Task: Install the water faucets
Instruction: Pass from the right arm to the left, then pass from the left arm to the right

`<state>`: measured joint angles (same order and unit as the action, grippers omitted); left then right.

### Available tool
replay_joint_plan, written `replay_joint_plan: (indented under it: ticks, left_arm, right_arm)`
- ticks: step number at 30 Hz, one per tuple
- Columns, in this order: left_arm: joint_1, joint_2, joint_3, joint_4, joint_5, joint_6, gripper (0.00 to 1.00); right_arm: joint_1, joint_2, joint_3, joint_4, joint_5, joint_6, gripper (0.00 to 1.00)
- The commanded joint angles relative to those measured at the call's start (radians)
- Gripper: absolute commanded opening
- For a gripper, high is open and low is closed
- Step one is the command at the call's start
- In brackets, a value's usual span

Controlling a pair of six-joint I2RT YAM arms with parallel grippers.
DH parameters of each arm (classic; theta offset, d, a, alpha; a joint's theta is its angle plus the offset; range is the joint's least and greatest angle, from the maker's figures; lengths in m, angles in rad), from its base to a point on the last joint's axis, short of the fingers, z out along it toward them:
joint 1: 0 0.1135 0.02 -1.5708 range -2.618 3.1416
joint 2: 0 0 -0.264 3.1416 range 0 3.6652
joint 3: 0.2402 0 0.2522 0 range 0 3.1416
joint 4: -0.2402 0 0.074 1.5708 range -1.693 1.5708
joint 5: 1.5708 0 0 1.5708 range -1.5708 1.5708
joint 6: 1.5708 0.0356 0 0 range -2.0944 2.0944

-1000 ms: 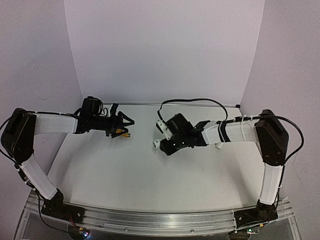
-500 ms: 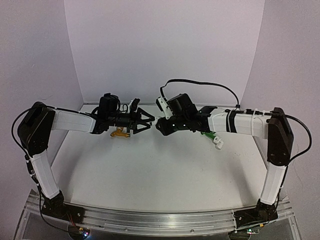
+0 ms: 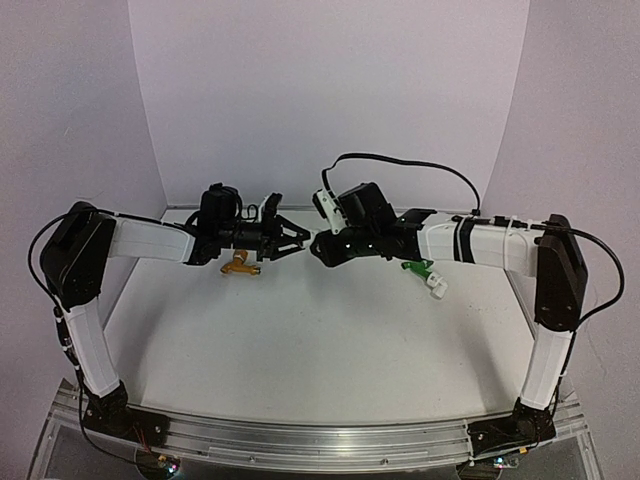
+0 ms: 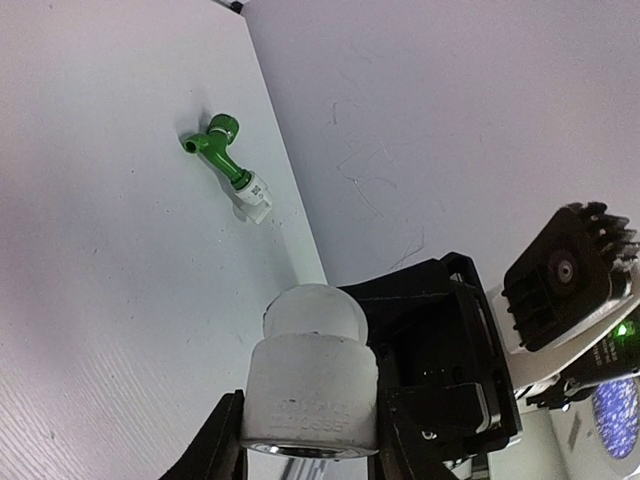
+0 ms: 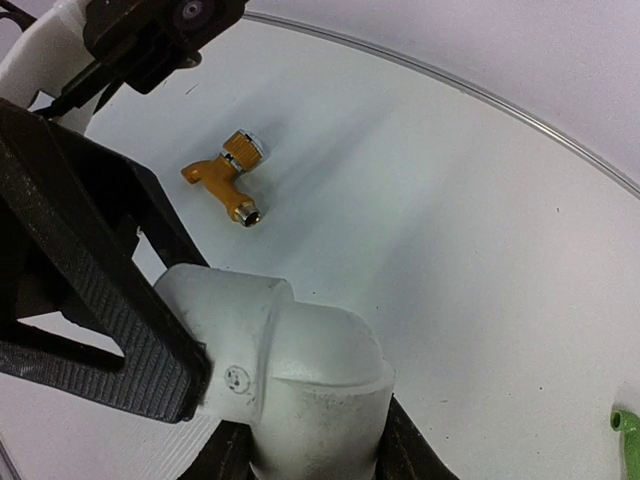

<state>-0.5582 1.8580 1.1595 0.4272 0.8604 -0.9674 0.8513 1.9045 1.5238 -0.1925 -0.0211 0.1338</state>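
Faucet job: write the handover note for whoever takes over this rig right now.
Grippers: the right gripper is shut on a white elbow fitting, held in the air above the table. The left gripper has its fingers closed on the same fitting, so both arms hold it.
Things: the green faucet lies on the table on the right side. The orange faucet lies loose near the left wrist.
Done: the green faucet has a small white fitting on its threaded end, so it looks installed.
Left: the orange faucet's threaded end is bare. It probably goes into the held elbow fitting.
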Motion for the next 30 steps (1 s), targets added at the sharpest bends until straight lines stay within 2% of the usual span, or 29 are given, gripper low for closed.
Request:
replay_joint_plan:
  ticks: [1, 3, 5, 9, 10, 15, 20, 23, 27, 30]
  left_arm:
    - [-0.001, 0.007, 0.049, 0.051, 0.020, 0.010, 0.21]
    - [0.002, -0.001, 0.039, 0.051, 0.024, 0.035, 0.09]
    - [0.013, -0.014, 0.026, 0.051, 0.039, 0.082, 0.01]
    - [0.052, -0.065, -0.005, 0.051, 0.096, 0.237, 0.00]
    - [0.058, -0.079, -0.012, 0.051, 0.119, 0.288, 0.00]
    - [0.061, -0.106, -0.022, 0.051, 0.221, 0.420, 0.00]
    - [0.058, -0.125, -0.009, 0.067, 0.283, 0.469, 0.00]
    - [0.048, -0.140, -0.003, 0.097, 0.304, 0.470, 0.00]
    - [0.038, -0.150, 0.003, 0.129, 0.297, 0.449, 0.00]
    - [0.035, -0.155, 0.002, 0.167, 0.299, 0.415, 0.00]
  right_arm:
    - [0.000, -0.042, 0.051, 0.023, -0.021, 0.003, 0.28]
    - [-0.003, -0.039, 0.058, 0.008, -0.034, -0.002, 0.52]
    - [-0.018, -0.039, 0.071, -0.032, -0.072, -0.005, 0.74]
    - [-0.103, -0.059, 0.072, -0.109, -0.327, 0.029, 0.92]
    - [-0.125, -0.066, 0.066, -0.116, -0.432, 0.035, 0.96]
    - [-0.210, -0.059, 0.125, -0.159, -0.761, 0.116, 0.98]
    - [-0.218, -0.082, 0.179, -0.159, -0.887, 0.092, 0.97]
    - [-0.218, -0.060, 0.212, -0.152, -0.911, 0.098, 0.91]
    - [-0.212, -0.019, 0.225, -0.051, -1.003, 0.169, 0.73]
    - [-0.187, -0.021, 0.204, 0.006, -0.993, 0.167, 0.69]
